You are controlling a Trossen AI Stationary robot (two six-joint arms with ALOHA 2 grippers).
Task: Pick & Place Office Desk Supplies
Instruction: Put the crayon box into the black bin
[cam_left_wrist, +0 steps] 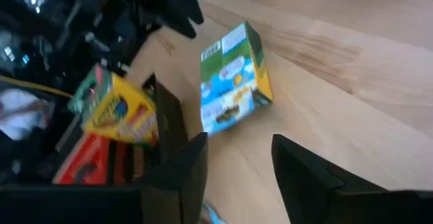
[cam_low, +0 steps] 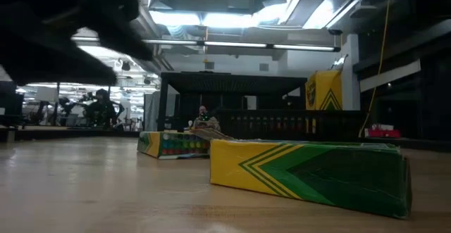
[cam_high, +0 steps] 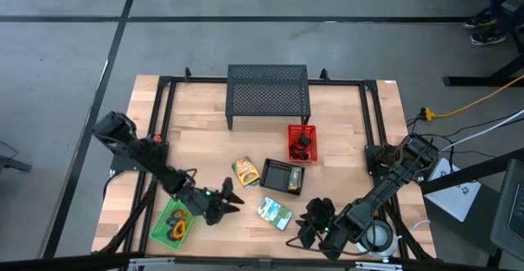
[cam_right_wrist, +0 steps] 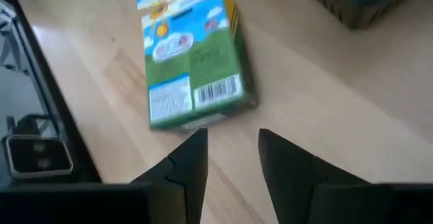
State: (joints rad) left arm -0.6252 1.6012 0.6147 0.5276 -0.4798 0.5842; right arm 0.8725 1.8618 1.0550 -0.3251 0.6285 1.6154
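**Inspector:** Nearest the low camera, by the table's front edge, lies a green-and-yellow packet [cam_low: 310,173] flat on the wood. Its chevron printing suggests a crayon box, though no brand name reads clearly from that angle.

**Assistant:** And the grippers?

**Inspector:** The right gripper [cam_right_wrist: 232,158] hovers at the front edge toward the right corner, fingers spread and empty, the blue-and-green packet [cam_right_wrist: 193,58] just beyond its tips. A barcode shows on the packet's lower panel; the other print is too blurred to read. The left gripper [cam_left_wrist: 237,166] moves near the front-left, fingers likewise parted and holding nothing, beside the green tray [cam_high: 160,225] with its coloured loops [cam_high: 178,223].

**Assistant:** Which step is in hand?

**Inspector:** In my judgement, an approach for pickup: the left arm is moving near the blue-and-green packet but has not closed on it. The next move calls for a forward reach, a descent straddling the packet's narrow width, then a firm close.

**Assistant:** Farther back?

**Inspector:** Mid-table, a yellow packet [cam_high: 245,172] and a dark basket [cam_high: 283,175]; behind them a red basket [cam_high: 301,142]; at the rear edge, the black mesh stand [cam_high: 268,96].
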